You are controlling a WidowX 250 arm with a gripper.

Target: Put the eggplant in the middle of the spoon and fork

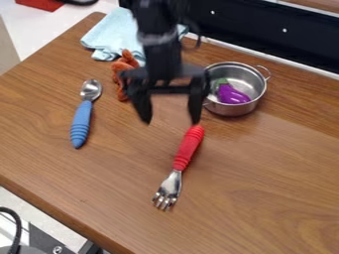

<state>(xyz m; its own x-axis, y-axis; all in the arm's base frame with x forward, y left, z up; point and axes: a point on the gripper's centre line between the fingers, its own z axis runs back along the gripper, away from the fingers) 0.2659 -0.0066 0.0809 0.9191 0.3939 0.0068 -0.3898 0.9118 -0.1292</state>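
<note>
The gripper (170, 120) hangs with fingers spread, gripping nothing, presumably readied for the eggplant (233, 95) inside the metal pot (228, 110); the spoon (81, 121) and fork (188, 149) lie well apart, likely to leave it room between. Its green end points to the view's upper left (purple end opposite), its long axis slanting down rightward

blurred end effector (170, 120), partly hidden cloth (114, 33)
</note>
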